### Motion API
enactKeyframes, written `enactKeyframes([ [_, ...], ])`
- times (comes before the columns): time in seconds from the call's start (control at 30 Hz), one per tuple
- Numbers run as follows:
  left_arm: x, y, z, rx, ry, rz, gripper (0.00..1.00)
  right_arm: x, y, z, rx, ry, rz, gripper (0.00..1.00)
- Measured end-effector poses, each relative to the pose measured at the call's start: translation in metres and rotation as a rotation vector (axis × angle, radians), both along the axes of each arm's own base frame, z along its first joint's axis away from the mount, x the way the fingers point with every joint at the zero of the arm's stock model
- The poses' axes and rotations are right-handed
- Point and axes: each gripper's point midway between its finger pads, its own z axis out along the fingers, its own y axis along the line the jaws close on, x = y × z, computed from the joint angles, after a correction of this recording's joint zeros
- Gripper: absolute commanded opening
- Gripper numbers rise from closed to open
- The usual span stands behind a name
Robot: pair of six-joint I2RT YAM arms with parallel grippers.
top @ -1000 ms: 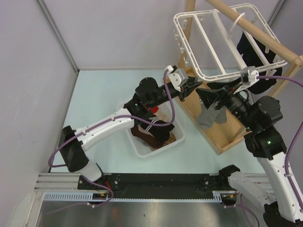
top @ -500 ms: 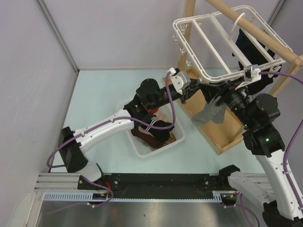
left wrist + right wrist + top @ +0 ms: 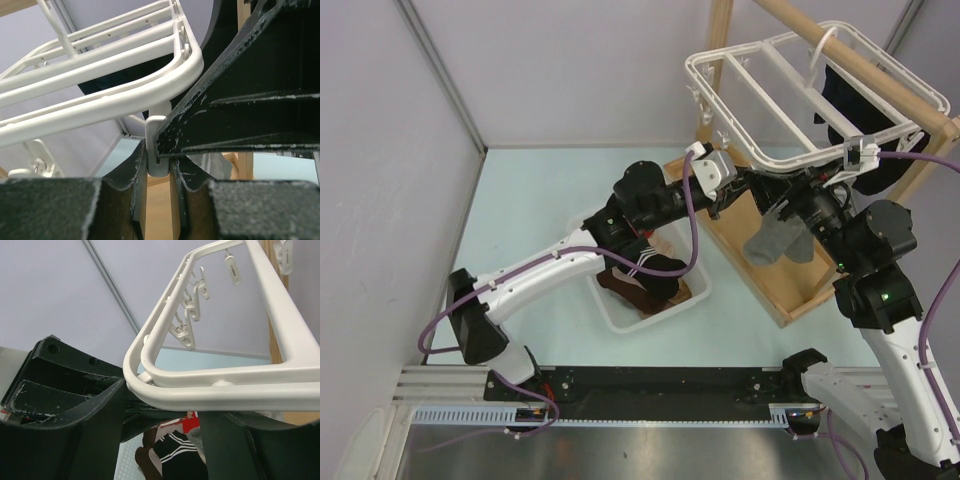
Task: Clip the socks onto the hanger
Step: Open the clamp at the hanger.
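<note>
Left gripper [image 3: 157,172] pinches white plastic clip [image 3: 154,134] | grey fabric sock [image 3: 775,240] hangs, long axis vertical | right gripper [image 3: 780,200]: grasp, we cannot tell

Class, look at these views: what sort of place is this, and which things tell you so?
Probably a robotics test cell staged for laundry: two table-mounted arms, a clip hanger and a basket of socks.

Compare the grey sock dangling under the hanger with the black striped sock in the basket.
The grey sock shows only grey; the black sock carries white stripes. The grey sock hangs in the air, below the hanger's near corner; the black sock lies on a pile in the white basket. Both are limp fabric socks.
</note>
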Motion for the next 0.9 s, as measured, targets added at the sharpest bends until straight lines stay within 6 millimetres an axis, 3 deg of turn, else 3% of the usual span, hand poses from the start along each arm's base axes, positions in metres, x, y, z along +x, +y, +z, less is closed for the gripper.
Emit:
enactKeyframes([
  [0.3,0.012,-0.013,-0.01,0.047,0.037,0.051,0.08,0.0,0.0,-0.001,0.011,0.012,-0.009,0.6],
  [0.9,0.008,-0.016,-0.026,0.11,0.04,0.108,0.08,0.013,-0.009,-0.019,-0.006,0.082,-0.114,0.55],
])
